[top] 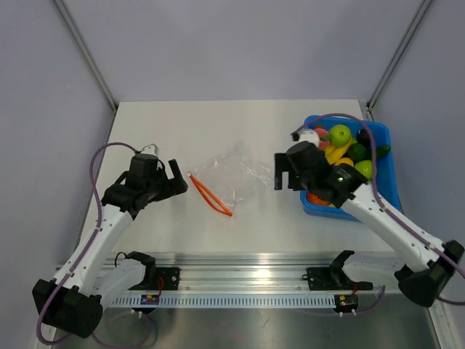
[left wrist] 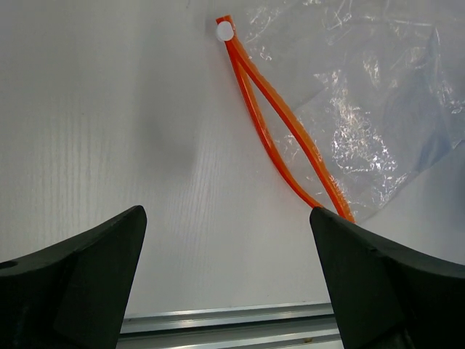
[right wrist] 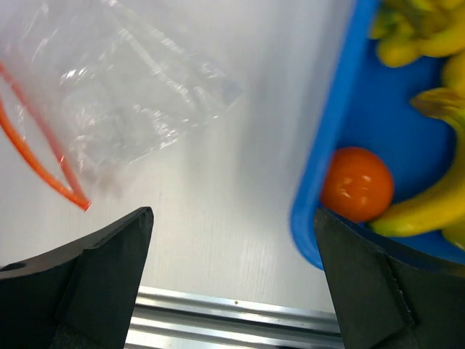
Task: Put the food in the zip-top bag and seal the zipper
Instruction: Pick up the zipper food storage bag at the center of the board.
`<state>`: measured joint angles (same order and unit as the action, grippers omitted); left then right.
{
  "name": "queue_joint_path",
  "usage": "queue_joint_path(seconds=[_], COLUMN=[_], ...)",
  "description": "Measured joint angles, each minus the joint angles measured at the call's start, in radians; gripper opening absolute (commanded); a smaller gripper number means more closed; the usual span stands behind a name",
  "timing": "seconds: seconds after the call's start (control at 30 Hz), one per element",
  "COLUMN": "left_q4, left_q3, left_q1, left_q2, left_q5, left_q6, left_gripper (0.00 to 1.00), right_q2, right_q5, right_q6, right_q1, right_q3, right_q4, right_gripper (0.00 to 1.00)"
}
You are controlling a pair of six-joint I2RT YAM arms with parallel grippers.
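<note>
The clear zip-top bag point(top: 234, 177) lies flat mid-table, empty. Its orange-red zipper point(top: 211, 195) faces left, and the two strips are slightly parted. In the left wrist view the bag point(left wrist: 363, 109) and zipper point(left wrist: 283, 123) lie ahead to the right, with a white slider point(left wrist: 224, 30) at the far end. My left gripper point(top: 176, 178) point(left wrist: 226, 214) is open and empty just left of the zipper. My right gripper point(top: 279, 171) point(right wrist: 232, 212) is open and empty between the bag point(right wrist: 138, 94) and the bin. Yellow bananas point(top: 338, 153) point(right wrist: 421, 211) and a pink-red peach point(top: 320, 134) lie in the bin.
The blue plastic bin point(top: 389, 167) point(right wrist: 341, 109) stands at the right and also holds a green apple point(top: 339, 134), a cucumber point(top: 381, 151) and an orange ball point(right wrist: 357, 183). A metal rail point(top: 240, 280) runs along the table's near edge.
</note>
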<state>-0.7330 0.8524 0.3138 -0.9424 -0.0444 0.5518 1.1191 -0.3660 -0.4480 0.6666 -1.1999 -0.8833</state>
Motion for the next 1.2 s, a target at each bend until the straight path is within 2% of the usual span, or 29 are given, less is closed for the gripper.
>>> queue_joint_path(seconds=[0.13, 0.27, 0.6, 0.7, 0.8, 0.9, 0.93, 1.0, 1.03, 1.07, 1.2], left_q4=[0.0, -0.026, -0.08, -0.09, -0.097, -0.103, -0.103, -0.103, -0.103, -0.102, -0.101], left_q3=[0.004, 0.02, 0.026, 0.026, 0.026, 0.026, 0.024, 0.02, 0.019, 0.018, 0.012], left_q1=[-0.126, -0.206, -0.327, -0.364, -0.385, -0.395, -0.396, -0.398, -0.399, -0.399, -0.4], left_q2=[0.024, 0.053, 0.012, 0.016, 0.025, 0.032, 0.033, 0.033, 0.033, 0.033, 0.034], left_q5=[0.034, 0.053, 0.147, 0.163, 0.172, 0.182, 0.185, 0.197, 0.202, 0.207, 0.243], left_q6=[0.0, 0.0, 0.017, 0.017, 0.016, 0.014, 0.014, 0.014, 0.014, 0.014, 0.002], left_gripper=[0.99, 0.99, 0.99, 0.99, 0.99, 0.99, 0.99, 0.99, 0.99, 0.99, 0.99], right_q2=[0.206, 0.372, 0.739, 0.819, 0.878, 0.933, 0.956, 0.982, 0.991, 0.998, 0.997], right_q5=[-0.098, -0.123, -0.162, -0.183, -0.211, -0.261, -0.287, -0.327, -0.343, -0.361, -0.415], right_q6=[0.011, 0.061, 0.233, 0.271, 0.297, 0.325, 0.335, 0.341, 0.346, 0.352, 0.349], right_q1=[0.25, 0.374, 0.504, 0.514, 0.514, 0.515, 0.515, 0.515, 0.515, 0.515, 0.515], right_q3=[-0.055, -0.073, -0.328, -0.369, -0.386, -0.401, -0.408, -0.416, -0.418, -0.418, -0.418], right_q4=[0.022, 0.088, 0.252, 0.286, 0.303, 0.318, 0.319, 0.322, 0.325, 0.324, 0.325], right_gripper=[0.99, 0.99, 0.99, 0.96, 0.88, 0.69, 0.5, 0.33, 0.18, 0.0, 0.0])
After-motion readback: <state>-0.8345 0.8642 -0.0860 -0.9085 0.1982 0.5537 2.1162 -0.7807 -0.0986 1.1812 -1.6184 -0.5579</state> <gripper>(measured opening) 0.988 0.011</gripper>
